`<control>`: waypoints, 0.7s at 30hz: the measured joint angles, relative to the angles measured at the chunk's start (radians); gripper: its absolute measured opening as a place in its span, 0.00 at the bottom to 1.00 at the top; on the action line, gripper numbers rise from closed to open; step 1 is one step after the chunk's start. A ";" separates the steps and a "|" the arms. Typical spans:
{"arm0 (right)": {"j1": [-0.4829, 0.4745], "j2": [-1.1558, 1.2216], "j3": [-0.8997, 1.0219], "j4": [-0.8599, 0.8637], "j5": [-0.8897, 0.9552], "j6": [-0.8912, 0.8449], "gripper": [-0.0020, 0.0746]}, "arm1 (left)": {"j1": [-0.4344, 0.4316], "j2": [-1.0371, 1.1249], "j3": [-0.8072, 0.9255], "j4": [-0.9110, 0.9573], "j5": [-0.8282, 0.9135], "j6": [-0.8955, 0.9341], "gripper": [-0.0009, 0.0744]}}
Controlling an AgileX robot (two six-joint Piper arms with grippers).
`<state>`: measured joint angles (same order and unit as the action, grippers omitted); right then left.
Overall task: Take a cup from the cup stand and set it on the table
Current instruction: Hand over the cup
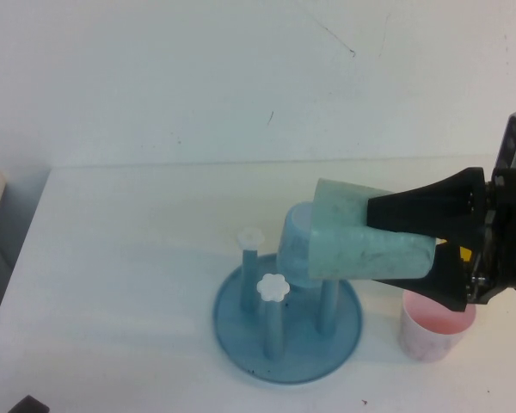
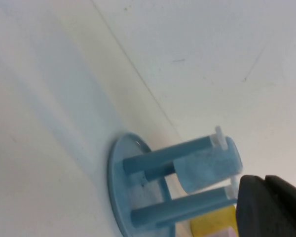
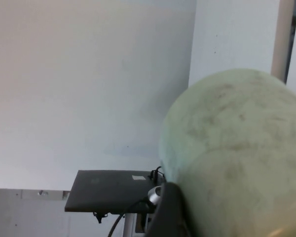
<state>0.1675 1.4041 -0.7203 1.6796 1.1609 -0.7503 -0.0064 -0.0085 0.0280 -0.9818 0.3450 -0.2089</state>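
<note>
The pale mint-green speckled cup (image 1: 361,241) lies on its side in the air, above the right part of the blue cup stand (image 1: 232,323), its wide end toward the stand. My right gripper (image 1: 404,245) holds it, one black finger above and one below. The lower right of the right wrist view is filled by the cup (image 3: 237,158), with one dark finger (image 3: 170,212) beside it. Two white flower caps (image 1: 273,287) top bare pegs. My left gripper (image 2: 264,187) is shut and empty, low at the left, looking across at the stand (image 2: 119,173).
A light blue cup (image 1: 297,245) hangs upside down on a back peg of the stand. A pink cup (image 1: 434,331) stands upright on the white table (image 1: 112,258), right of the stand and below my right gripper. A wall closes the far side.
</note>
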 joint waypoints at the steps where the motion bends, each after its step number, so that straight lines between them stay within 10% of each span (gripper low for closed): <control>1: 0.000 0.000 0.000 0.000 0.000 -0.003 0.81 | 0.000 0.000 0.000 -0.049 0.014 0.043 0.01; 9: 0.000 0.000 0.000 -0.034 0.000 -0.098 0.81 | 0.000 0.023 0.000 -0.636 0.214 0.705 0.01; 21: 0.000 0.000 0.000 -0.264 0.003 -0.123 0.81 | 0.000 0.539 -0.210 -0.686 0.650 1.102 0.04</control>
<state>0.1675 1.4036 -0.7203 1.4159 1.1636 -0.8731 -0.0064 0.5308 -0.1823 -1.6676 0.9946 0.8927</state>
